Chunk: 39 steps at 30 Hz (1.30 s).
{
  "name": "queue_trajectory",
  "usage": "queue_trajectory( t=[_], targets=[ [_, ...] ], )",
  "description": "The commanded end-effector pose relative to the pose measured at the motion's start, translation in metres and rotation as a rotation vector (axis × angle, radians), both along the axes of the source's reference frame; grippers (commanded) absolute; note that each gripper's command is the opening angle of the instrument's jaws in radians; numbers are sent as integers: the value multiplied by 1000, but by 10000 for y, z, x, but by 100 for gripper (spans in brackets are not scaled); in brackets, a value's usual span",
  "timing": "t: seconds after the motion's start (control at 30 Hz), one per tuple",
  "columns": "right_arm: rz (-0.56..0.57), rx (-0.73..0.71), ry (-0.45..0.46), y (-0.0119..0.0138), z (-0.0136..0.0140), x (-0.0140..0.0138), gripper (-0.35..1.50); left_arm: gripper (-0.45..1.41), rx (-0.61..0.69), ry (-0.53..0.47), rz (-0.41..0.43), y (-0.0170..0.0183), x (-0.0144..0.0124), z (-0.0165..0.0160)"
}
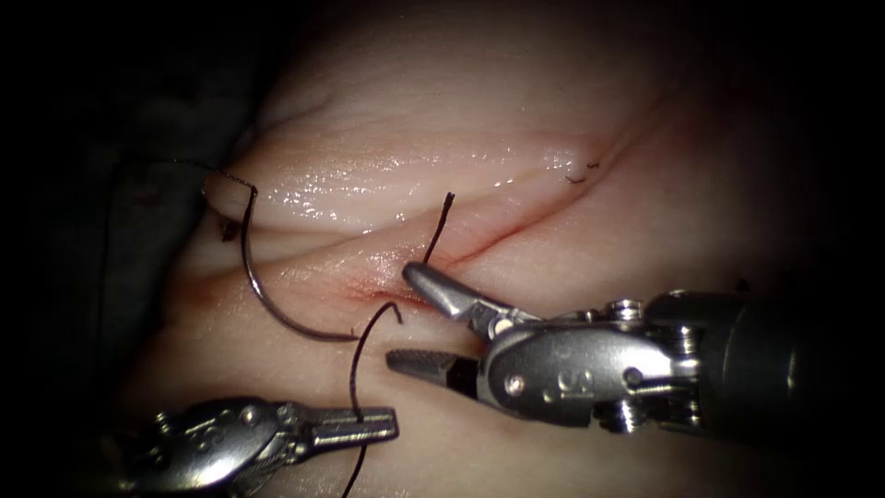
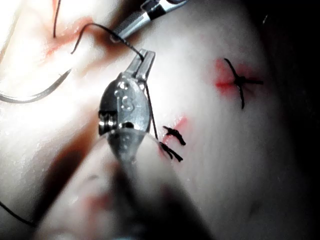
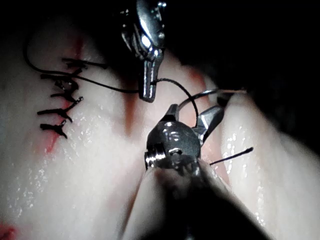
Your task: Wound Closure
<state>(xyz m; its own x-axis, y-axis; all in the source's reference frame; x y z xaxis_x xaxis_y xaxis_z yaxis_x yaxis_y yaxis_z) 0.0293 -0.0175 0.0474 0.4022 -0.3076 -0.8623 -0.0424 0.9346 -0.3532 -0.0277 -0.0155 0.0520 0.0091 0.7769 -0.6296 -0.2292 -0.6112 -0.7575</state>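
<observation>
On the tissue (image 1: pixel 572 111), the needle (image 1: pixel 267 295) is lying free, left of the cut (image 1: pixel 479 249). Thread (image 1: pixel 355 369) is being clamped by the left tool (image 1: pixel 369 427), seemingly for tension; the right tool (image 1: pixel 419 318) is being held wide open, empty.

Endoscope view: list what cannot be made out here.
- The dark thread, held by the shut left steel tool, is cut off by the bottom edge.
- The curved needle lies loose; the thread at its upper end blurs into the dark.
- The right steel tool is open, holding nothing.

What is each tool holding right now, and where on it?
The left tool is shut on the thread, partway along the strand. The right tool is open and holds nothing. The needle lies loose on the tissue.
</observation>
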Motion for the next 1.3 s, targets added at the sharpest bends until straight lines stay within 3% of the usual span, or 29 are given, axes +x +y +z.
queue_trajectory(
  t=[0.03,0.43,0.5,0.53,0.57,0.73,0.77,0.9,0.93,1.03,1.3],
  targets=[
    [-22,-13,-11,-2,7,14,104,-45,3,-4,4,-6,-5,5],
    [-102,-71,-50,-11,16,37,98,-45,4,-14,9,-6,-7,4],
    [-130,-72,-48,-13,16,41,64,-45,4,-17,11,-6,-7,4],
    [-152,-78,-53,-14,16,41,20,-45,4,-19,13,-6,-7,4],
    [-182,-75,-62,-15,16,42,-35,-45,4,-19,14,-6,-6,4],
    [-170,-99,-85,-13,20,33,-35,-45,5,-19,19,-6,-3,3],
    [-154,-99,-89,-11,21,29,-35,-35,5,-21,21,-6,-3,3],
    [-62,-48,-94,-3,31,9,-35,71,4,27,-17,-7,-5,3],
    [-47,-36,-88,-1,33,3,-35,88,4,42,-24,-8,-5,3],
    [9,-10,-75,4,39,-15,-35,99,-10,91,-16,-14,-9,4],
    [113,34,-67,14,50,-54,-35,108,-10,239,120,-37,-15,9]
  ],
)
